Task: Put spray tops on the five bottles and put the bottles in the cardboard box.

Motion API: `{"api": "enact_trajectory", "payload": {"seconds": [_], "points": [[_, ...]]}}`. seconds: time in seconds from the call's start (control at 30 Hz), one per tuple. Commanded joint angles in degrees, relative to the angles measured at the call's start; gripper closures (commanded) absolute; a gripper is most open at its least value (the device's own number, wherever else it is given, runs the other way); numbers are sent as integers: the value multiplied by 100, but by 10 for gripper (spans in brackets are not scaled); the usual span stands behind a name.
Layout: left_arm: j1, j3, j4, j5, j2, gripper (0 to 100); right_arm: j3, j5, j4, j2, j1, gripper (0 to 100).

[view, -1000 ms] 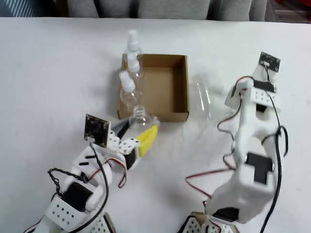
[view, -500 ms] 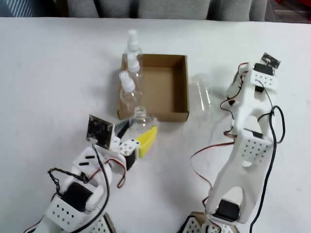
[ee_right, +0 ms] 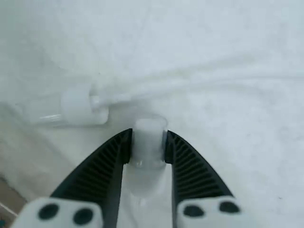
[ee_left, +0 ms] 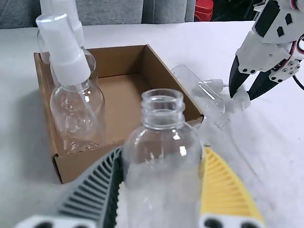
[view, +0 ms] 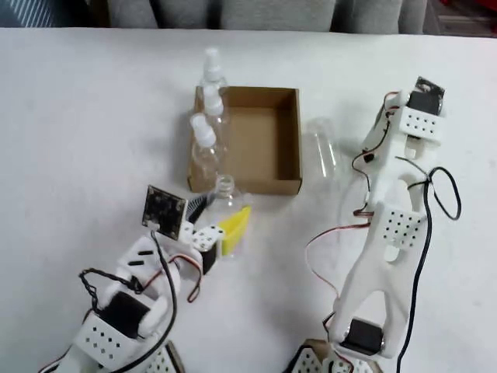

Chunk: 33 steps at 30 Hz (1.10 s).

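Observation:
My left gripper [view: 217,212] is shut on a clear open-necked bottle [view: 224,189] and holds it upright just in front of the cardboard box [view: 268,148]. The left wrist view shows this bottle [ee_left: 164,152] between the grey and yellow fingers. Three capped bottles [view: 205,140] stand inside the box along its left wall. Another clear bottle [view: 322,154] lies on its side right of the box. Beyond that bottle, my right gripper [ee_right: 148,138] is shut on a white spray top [ee_right: 149,135] down at the table. A second spray top [ee_right: 78,107] with its tube lies just past it.
The box floor [ee_left: 128,90] is bare to the right of the capped bottles. Red and black cables [view: 349,225] trail from the right arm across the table. Grey chairs stand behind the table's far edge.
The right arm has stretched out and come down towards the spray tops beside the lying bottle. The left arm has shifted slightly with its bottle.

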Motion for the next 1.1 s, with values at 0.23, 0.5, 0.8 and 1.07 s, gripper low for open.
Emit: {"api": "enact_trajectory", "payload": {"seconds": [0.23, 0.5, 0.8, 1.07], "points": [[4, 290, -695, -53, -119, 980, 1389, 141, 207, -2782, -66, 982], [13, 334, -800, -53, -119, 980, 3332, 149, 154, -5666, -980, 982], [13, 334, -756, -747, -127, 980, 3780, 141, -479, -7600, -2510, 982], [-57, 299, -571, -774, -233, 980, 3789, 141, -1701, -7978, -3459, 981]]}}
